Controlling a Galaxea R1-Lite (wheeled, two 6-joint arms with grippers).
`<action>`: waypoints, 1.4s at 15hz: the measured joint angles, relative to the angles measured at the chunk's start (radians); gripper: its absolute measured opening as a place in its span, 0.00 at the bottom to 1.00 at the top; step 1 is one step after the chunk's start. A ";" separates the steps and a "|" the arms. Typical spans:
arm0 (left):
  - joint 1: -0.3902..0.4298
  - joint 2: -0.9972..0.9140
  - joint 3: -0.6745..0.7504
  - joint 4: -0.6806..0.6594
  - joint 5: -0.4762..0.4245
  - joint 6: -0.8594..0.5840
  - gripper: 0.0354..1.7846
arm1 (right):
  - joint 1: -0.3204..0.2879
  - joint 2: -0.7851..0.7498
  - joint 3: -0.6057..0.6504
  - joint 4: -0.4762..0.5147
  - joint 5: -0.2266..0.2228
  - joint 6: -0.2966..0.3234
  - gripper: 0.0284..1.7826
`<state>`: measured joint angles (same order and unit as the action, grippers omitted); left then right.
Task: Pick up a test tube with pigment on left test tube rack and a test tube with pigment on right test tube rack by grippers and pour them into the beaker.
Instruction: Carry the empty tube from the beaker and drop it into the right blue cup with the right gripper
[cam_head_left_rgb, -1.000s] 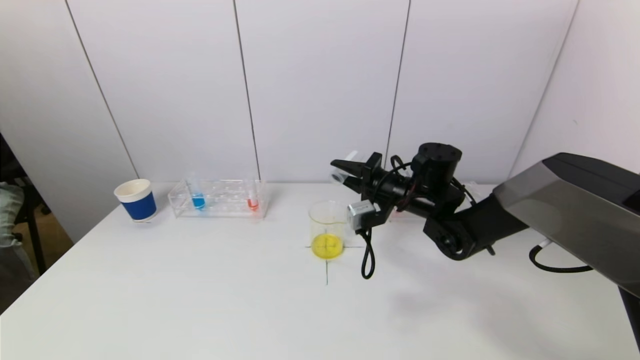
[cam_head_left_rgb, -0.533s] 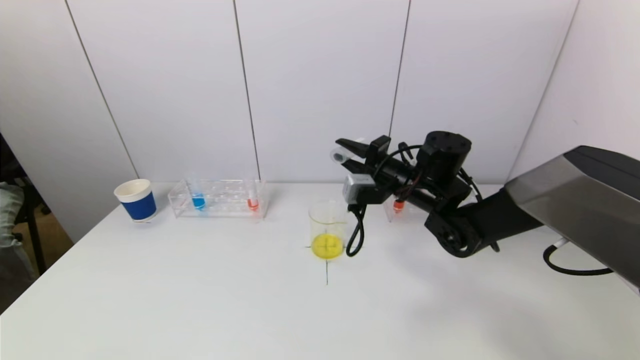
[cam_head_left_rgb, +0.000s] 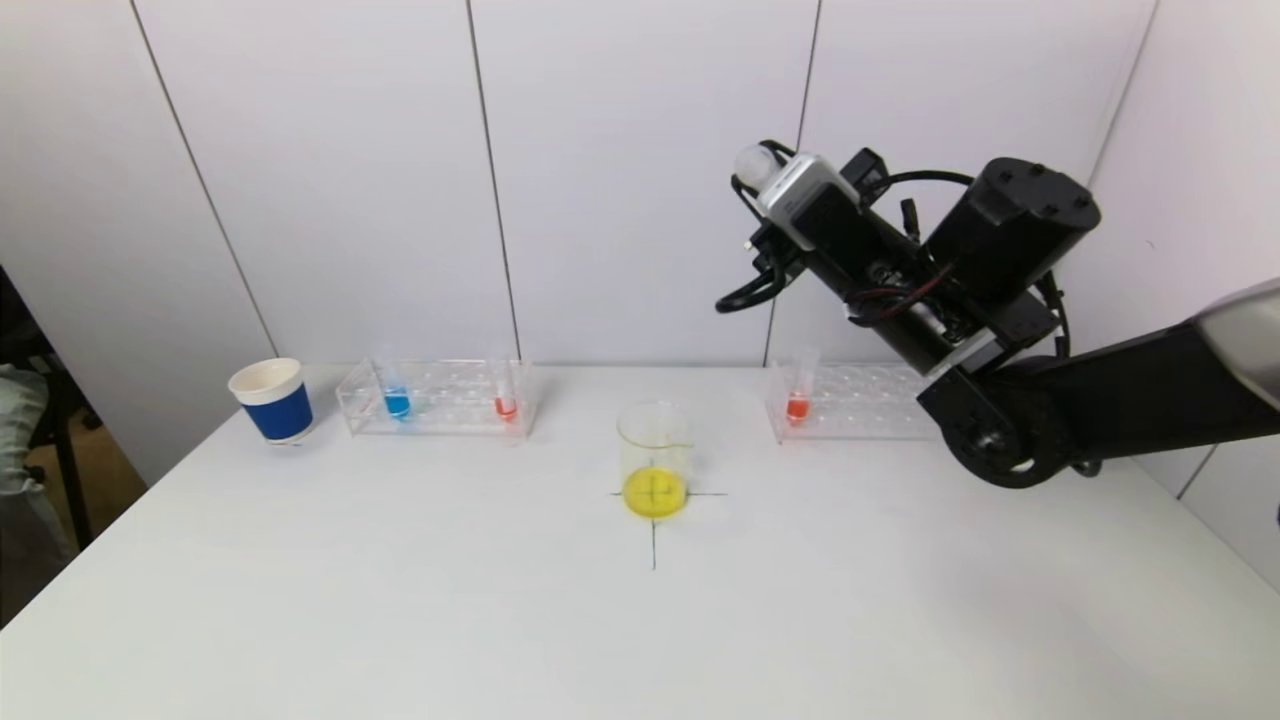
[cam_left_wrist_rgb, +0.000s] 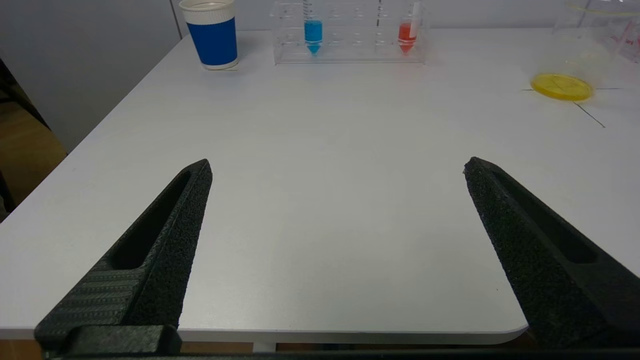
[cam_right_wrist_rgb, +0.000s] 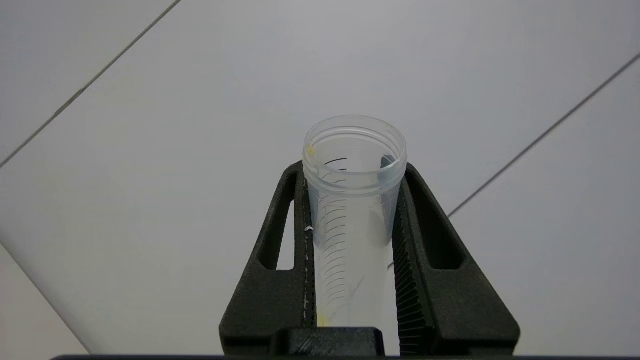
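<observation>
The right claw (cam_right_wrist_rgb: 352, 220) was clamped on an emptied test tube (cam_right_wrist_rgb: 352, 200), its open mouth showing only a speck of yellow at the rim, and in the head view that arm sat high in the upper right of the frame, well above the tabletop (cam_head_left_rgb: 400, 600), with the tube's end (cam_head_left_rgb: 752, 162) poking out near the wall panels. Down at centre frame stood the beaker (cam_head_left_rgb: 655, 460) on a drawn cross, a pool of yellow pigment in its bottom. To the left of centre, the left test tube rack (cam_head_left_rgb: 437, 397) carried 1 tube of blue pigment (cam_head_left_rgb: 396, 400) and 1 tube of red pigment (cam_head_left_rgb: 506, 405), both upright in their slots. A blue paper cup (cam_head_left_rgb: 271, 400) stood just beside that rack, at the far left. On the right of centre, the right test tube rack (cam_head_left_rgb: 850, 402) held 1 red tube (cam_head_left_rgb: 797, 405) at its left end, standing upright. The left claw (cam_left_wrist_rgb: 337, 170) was spread wide apart, gripping nothing, hovering low at the near edge of the tabletop, with the rack and cup at the top of its wrist view and the beaker at upper right.
</observation>
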<state>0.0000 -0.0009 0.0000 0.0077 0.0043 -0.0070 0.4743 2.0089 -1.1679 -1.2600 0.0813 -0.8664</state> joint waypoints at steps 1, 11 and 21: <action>0.000 0.000 0.000 0.000 0.000 0.000 0.99 | 0.002 -0.028 0.011 0.010 -0.038 0.050 0.27; 0.000 0.000 0.000 0.000 0.000 0.000 0.99 | -0.067 -0.276 0.007 0.466 -0.352 0.597 0.27; 0.000 0.000 0.000 0.000 0.000 0.000 0.99 | -0.266 -0.390 -0.057 0.892 -0.338 0.843 0.27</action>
<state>0.0000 -0.0009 0.0000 0.0077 0.0043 -0.0072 0.2081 1.6191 -1.2253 -0.3679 -0.2564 -0.0234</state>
